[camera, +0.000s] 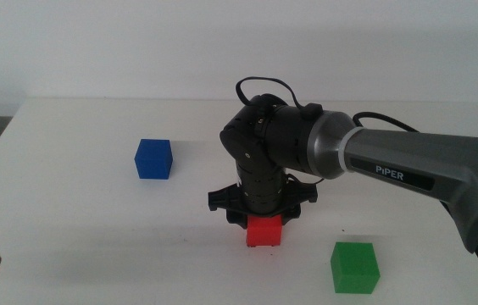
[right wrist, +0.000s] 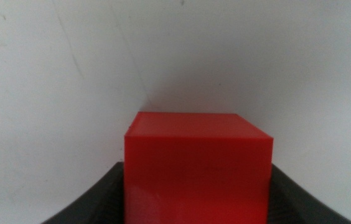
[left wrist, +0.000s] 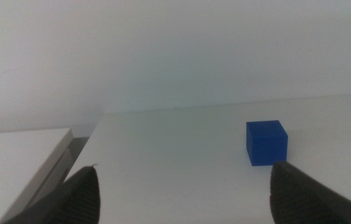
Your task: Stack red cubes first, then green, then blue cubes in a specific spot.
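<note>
Between the right claw's (camera: 262, 222) closed-in jaws sits 1 matte, bright red cube (camera: 264, 231).

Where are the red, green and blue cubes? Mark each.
red cube (camera: 264, 232), middle view, front face.
green cube (camera: 355, 268), middle view, front face.
blue cube (camera: 152, 160), middle view, front face.

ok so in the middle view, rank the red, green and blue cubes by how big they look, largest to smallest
1. Green cube, though it sits nearest the camera, which may flatter it.
2. Blue cube, close to the green one; I wouldn't separate them firmly.
3. Red cube, partly hidden under the right gripper, so only its lower part shows.
</note>
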Motion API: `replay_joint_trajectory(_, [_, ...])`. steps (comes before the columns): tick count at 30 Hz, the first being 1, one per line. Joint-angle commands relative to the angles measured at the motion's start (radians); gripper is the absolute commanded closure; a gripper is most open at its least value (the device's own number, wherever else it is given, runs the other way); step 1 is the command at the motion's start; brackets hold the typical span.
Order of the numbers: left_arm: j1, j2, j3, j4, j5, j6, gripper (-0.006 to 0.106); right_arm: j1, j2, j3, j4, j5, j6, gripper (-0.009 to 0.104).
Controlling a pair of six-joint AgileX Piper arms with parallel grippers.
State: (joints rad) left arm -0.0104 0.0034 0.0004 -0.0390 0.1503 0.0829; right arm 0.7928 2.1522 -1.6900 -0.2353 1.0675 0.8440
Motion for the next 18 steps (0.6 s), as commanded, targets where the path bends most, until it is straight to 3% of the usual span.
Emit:
replay_joint_trajectory(1, [0.002, -0.003, 0.000, -0.003, -0.012, -0.001, 0.007, 0.002, 0.001, 0.004, -0.003, 0.006, -0.003, 0.057])
replay_joint_trajectory(2, [0.002, -0.003, 0.000, -0.003, -0.012, -0.001, 0.007, 0.002, 0.001, 0.004, -0.003, 0.006, -0.003, 0.041])
replay_joint_trajectory(6, [0.002, -0.003, 0.000, -0.003, -0.012, -0.001, 0.007, 0.002, -0.002, 0.004, -0.012, 0.006, -0.003, 0.022])
replay_joint_trajectory(12, [0.002, -0.003, 0.000, -0.003, -0.012, -0.001, 0.007, 0.004, -0.195, 0.004, -0.023, 0.064, -0.090, 0.021])
replay_joint_trajectory(14, [0.002, -0.003, 0.000, -0.003, -0.012, -0.001, 0.007, 0.004, -0.284, 0.018, -0.055, 0.149, -0.101, 0.021])
replay_joint_trajectory(18, [0.002, -0.003, 0.000, -0.003, -0.012, -0.001, 0.007, -0.019, -0.449, 0.169, -0.099, 0.154, -0.076, 0.021])
